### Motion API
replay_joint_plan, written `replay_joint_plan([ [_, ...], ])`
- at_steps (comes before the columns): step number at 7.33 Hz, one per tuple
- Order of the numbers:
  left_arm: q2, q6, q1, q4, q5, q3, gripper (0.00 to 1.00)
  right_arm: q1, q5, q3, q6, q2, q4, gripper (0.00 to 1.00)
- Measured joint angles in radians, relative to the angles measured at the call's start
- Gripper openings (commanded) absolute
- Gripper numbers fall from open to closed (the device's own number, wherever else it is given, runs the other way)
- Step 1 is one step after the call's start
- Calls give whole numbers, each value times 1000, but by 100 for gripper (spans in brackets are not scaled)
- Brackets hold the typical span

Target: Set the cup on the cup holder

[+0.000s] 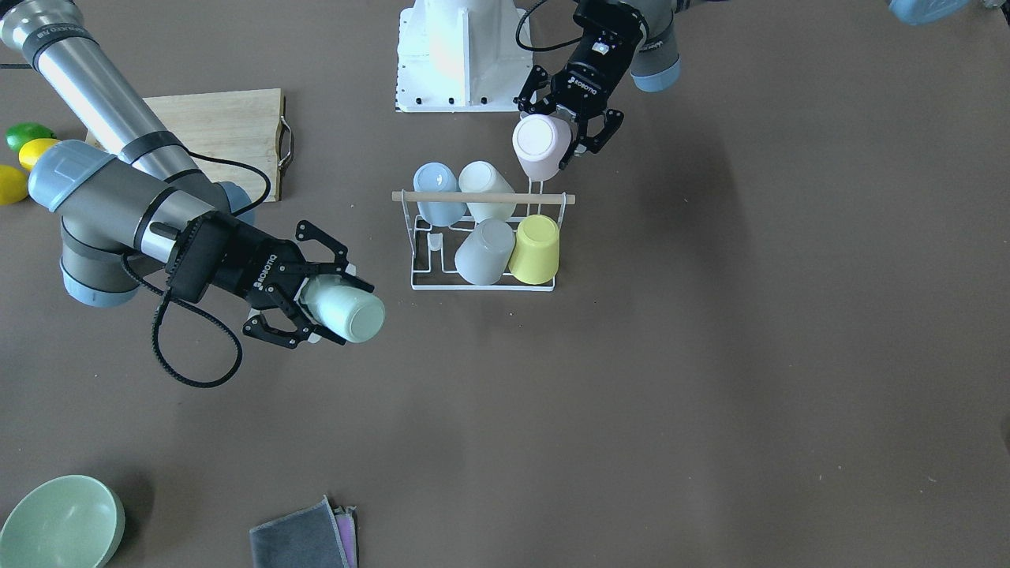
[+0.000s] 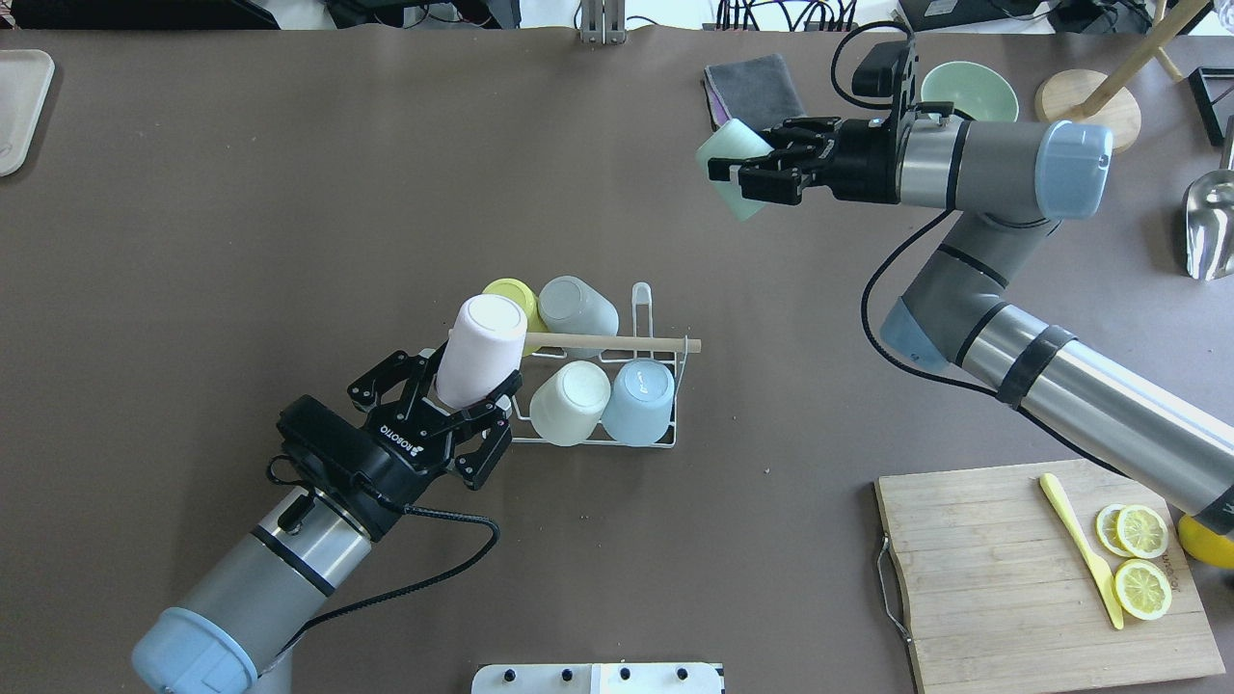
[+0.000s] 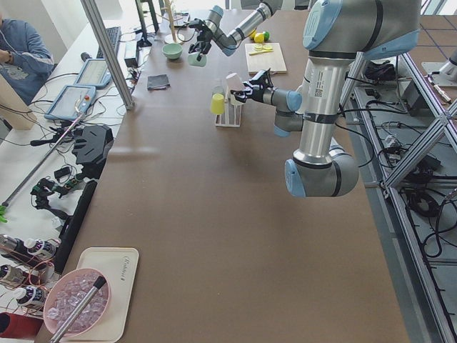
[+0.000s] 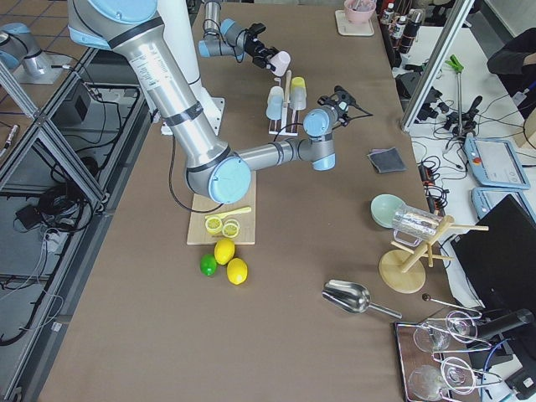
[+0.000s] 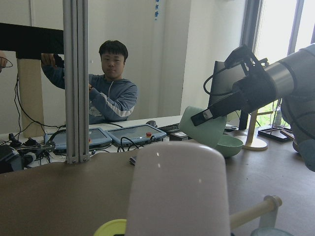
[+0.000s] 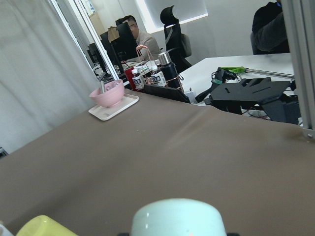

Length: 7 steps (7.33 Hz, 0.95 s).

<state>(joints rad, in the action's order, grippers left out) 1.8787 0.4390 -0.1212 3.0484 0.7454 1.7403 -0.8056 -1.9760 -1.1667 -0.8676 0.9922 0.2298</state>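
Observation:
The cup holder (image 2: 641, 297) is a white wire rack with a wooden rod (image 2: 617, 343) across its top, mid-table. It carries a yellow (image 2: 508, 292), a grey (image 2: 576, 304), a cream (image 2: 571, 402) and a blue cup (image 2: 643, 400), all upside down. My left gripper (image 2: 472, 381) is shut on a pink cup (image 2: 479, 347), bottom up and tilted, over the rack's near left corner, by the rod's end. My right gripper (image 2: 737, 175) is shut on a mint cup (image 2: 733, 178) and holds it in the air, well away from the rack. In the front-facing view the pink cup (image 1: 541, 146) hangs just behind the rod (image 1: 483, 197).
A cutting board (image 2: 1003, 578) with lemon slices and a yellow knife lies at the near right. A green bowl (image 2: 969, 92), a folded grey cloth (image 2: 757, 87) and a metal scoop (image 2: 1210, 226) lie beyond the right arm. The robot base (image 1: 458, 55) stands on the near side of the rack.

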Motion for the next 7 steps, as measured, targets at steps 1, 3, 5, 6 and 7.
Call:
replay_joint_plan([
  [1, 2, 2, 2, 5, 0, -4, 41, 20, 4, 0, -46, -6, 69, 0],
  [3, 1, 6, 8, 9, 0, -17, 42, 31, 11, 2, -87, -22, 163, 0],
  [5, 2, 18, 8, 10, 2, -36, 42, 31, 30, 32, -86, -69, 175, 0],
  [6, 2, 25, 8, 10, 5, -41, 42, 35, 65, 62, -74, -97, 173, 0],
  [7, 2, 30, 8, 10, 6, -44, 42, 45, 106, 92, -54, -119, 171, 0],
])
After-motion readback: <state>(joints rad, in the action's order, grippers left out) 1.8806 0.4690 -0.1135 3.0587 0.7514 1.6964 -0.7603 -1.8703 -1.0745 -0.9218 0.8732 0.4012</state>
